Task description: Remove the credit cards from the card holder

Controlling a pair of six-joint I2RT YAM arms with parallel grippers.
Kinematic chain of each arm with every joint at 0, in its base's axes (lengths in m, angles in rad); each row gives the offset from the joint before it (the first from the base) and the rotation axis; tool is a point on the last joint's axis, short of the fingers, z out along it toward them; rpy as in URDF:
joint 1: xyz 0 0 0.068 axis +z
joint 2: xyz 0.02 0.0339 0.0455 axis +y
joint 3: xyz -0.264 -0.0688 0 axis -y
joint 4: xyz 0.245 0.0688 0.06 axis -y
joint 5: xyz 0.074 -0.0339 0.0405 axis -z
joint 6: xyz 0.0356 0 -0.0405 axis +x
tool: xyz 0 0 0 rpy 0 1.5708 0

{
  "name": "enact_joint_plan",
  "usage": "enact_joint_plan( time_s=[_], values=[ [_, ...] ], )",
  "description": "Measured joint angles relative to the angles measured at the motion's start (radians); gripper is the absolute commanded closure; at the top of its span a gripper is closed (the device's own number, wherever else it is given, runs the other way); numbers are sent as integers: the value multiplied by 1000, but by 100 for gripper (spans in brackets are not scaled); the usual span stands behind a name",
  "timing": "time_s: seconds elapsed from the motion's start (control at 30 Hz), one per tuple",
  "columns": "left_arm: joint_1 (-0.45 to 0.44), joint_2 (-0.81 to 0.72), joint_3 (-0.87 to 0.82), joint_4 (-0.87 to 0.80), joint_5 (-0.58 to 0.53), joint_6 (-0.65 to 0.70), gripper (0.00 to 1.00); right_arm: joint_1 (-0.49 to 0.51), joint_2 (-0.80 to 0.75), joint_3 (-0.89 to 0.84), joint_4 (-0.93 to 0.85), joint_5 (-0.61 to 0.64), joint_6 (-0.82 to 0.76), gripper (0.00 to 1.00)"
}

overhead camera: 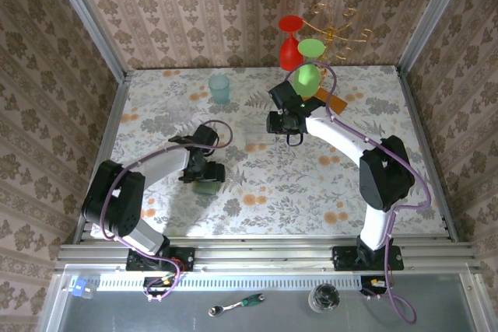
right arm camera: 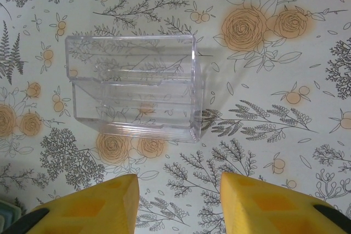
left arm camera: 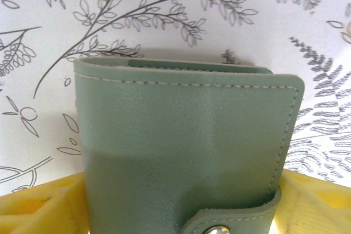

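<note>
The card holder [left arm camera: 186, 146] is a grey-green wallet, folded shut with its snap strap fastened. It lies on the floral table just in front of my left arm [overhead camera: 207, 186]. My left gripper [left arm camera: 181, 190] is over it [overhead camera: 204, 172], with one yellow finger [left arm camera: 38, 206] against each side edge, shut on it. The credit cards are hidden. My right gripper [right arm camera: 178, 190] hovers open over the table's middle [overhead camera: 289, 136], nothing between its fingers, just short of a clear plastic box [right arm camera: 131, 86].
The clear box [overhead camera: 257, 136] sits between the two grippers. A teal cup [overhead camera: 219, 89] stands at the back. Red [overhead camera: 290, 44] and green [overhead camera: 309, 68] goblets and an orange-brown slab [overhead camera: 336, 103] are at the back right.
</note>
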Motion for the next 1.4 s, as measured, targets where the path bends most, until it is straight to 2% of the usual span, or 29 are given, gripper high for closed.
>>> enact_joint_plan(
  time_s=[0.23, 0.63, 0.8, 1.03, 1.4],
  values=[
    [-87, 44, 81, -2, 19, -63, 20, -23, -55, -53, 11, -4, -10, 55],
    [-244, 259, 275, 68, 75, -192, 18, -96, -171, -142, 27, -34, -52, 54],
    [-271, 314, 344, 72, 87, -209, 13, -120, -208, -179, 31, -53, -63, 54],
    [-293, 317, 360, 59, 100, -227, 9, -140, -246, -233, 36, -71, -75, 54],
    [-333, 257, 334, 42, 105, -250, 12, -140, -288, -276, 45, -105, -69, 55]
  ],
)
